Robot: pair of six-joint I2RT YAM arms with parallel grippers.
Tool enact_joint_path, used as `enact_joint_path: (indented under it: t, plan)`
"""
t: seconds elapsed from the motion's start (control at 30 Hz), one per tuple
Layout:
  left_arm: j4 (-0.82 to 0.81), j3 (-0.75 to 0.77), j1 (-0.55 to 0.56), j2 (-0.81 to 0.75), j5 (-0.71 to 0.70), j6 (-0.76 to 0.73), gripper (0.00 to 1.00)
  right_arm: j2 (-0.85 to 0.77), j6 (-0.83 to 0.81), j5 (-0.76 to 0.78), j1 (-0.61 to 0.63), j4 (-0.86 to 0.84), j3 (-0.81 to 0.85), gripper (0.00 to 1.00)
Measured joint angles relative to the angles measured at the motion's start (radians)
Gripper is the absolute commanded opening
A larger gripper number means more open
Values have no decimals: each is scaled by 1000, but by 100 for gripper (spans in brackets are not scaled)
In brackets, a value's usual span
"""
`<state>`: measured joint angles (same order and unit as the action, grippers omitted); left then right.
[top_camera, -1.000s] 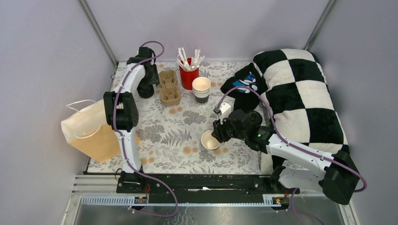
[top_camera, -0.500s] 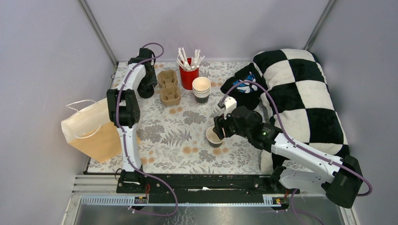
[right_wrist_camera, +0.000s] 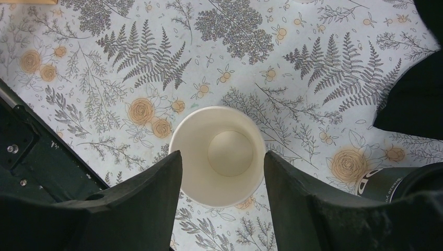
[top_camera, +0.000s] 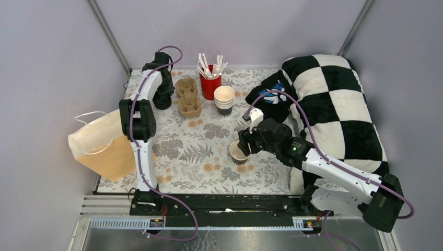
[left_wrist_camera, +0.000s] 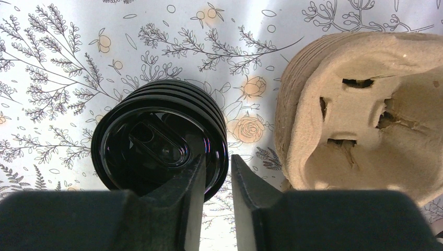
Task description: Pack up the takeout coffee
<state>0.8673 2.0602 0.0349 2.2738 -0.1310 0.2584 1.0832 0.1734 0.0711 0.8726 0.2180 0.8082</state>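
Observation:
The takeout coffee's lidless cream paper cup stands upright on the floral cloth. My right gripper is open, one finger on each side of the cup's rim. A stack of black lids lies at the back left beside the cardboard cup carrier. Over the stack, my left gripper has its jaws narrowly apart. One finger is inside the top lid, the other outside, with the rim in the slit.
A red cup of white sticks and a stack of cream cups stand at the back. A paper bag lies off the left edge. A checkered pillow and dark cloth fill the right.
The cup went from tilted in my right gripper to upright on the cloth, and those jaws widened. My left jaws narrowed over the top lid's rim.

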Motion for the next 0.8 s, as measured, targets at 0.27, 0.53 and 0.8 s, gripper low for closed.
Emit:
enact_joint_path:
  t: [0.27, 0.53, 0.8]
  plan:
    - [0, 0, 0, 14, 7, 0, 22, 0, 0, 0, 0, 2, 8, 64]
    - [0, 0, 0, 24, 6, -5, 15, 0, 0, 0, 0, 2, 8, 62]
    - [1, 2, 0, 24, 6, -11, 30, 3, 0, -1, 0, 2, 8, 62]
